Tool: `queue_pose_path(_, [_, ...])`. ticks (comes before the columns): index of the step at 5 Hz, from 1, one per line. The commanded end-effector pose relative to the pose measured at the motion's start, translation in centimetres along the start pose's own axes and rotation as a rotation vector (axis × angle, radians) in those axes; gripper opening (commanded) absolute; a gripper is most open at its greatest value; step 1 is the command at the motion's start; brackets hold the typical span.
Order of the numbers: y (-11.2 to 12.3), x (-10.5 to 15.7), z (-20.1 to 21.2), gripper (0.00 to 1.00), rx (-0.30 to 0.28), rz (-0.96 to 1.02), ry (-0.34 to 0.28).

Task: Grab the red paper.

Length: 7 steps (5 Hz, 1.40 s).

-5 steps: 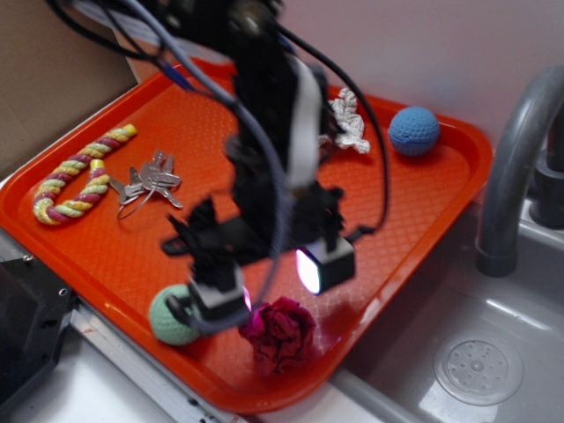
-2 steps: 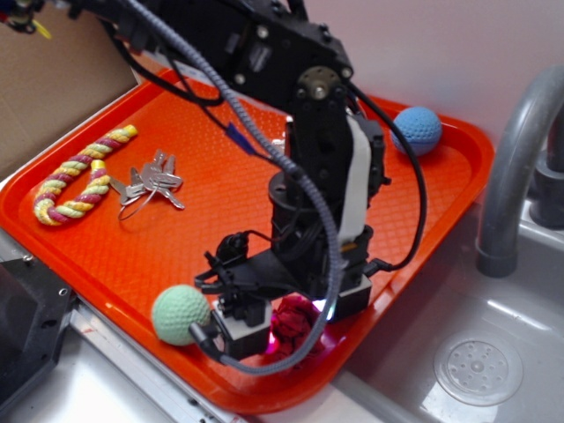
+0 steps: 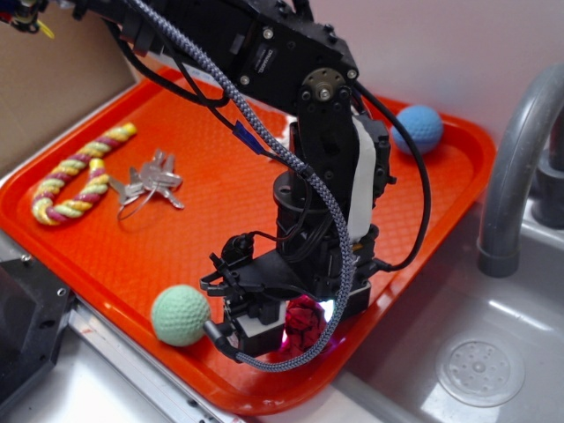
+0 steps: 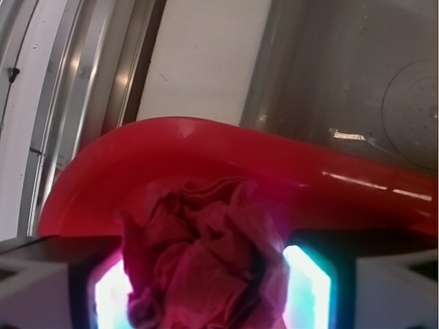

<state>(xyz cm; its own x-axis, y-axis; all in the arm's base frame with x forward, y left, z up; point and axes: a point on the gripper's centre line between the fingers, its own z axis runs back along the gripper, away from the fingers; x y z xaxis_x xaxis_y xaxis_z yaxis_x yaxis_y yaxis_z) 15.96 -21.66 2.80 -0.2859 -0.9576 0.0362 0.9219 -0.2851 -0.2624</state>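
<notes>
The red paper (image 3: 305, 322) is a dark crimson crumpled wad near the front edge of the orange-red tray (image 3: 203, 203). In the wrist view it (image 4: 206, 260) fills the gap between the two lit pads and touches both. My gripper (image 3: 304, 319) is low over the tray, its fingers on either side of the wad and closed against it. The wad rests on the tray floor and is mostly hidden by the arm in the exterior view.
A green ball (image 3: 181, 315) lies just left of the gripper. Keys (image 3: 150, 183) and a striped rope toy (image 3: 77, 173) lie at the left, and a blue ball (image 3: 418, 129) at the back. The tray rim (image 4: 226, 133) is close ahead. A sink (image 3: 480, 361) and faucet (image 3: 515, 167) are at the right.
The arm swung right and came down over the red paper. The fingers now sit around the wad and have drawn in against it. The green ball has stayed put.
</notes>
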Motion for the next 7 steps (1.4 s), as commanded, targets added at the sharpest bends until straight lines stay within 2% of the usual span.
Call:
queue_pose_path(1, [-1.7, -1.7, 3.0, 0.0, 0.073, 0.136, -0.01])
queue_pose_path(2, [-1.3, -4.3, 7.4, 0.0, 0.147, 0.377, -0.013])
queue_pose_path(3, [-1.5, -7.1, 11.2, 0.0, 0.199, 0.546, -0.075])
queue_pose_path(4, [-2.7, -9.4, 14.2, 0.0, 0.234, 0.754, -0.079])
queue_pose_path(5, [-5.4, -11.5, 17.3, 0.0, 0.255, 1.017, -0.022])
queue_pose_path(6, [-6.5, -12.7, 18.2, 0.0, 0.282, 1.275, -0.005])
queue_pose_path(7, [-6.7, -12.7, 18.4, 0.0, 0.261, 1.519, -0.076])
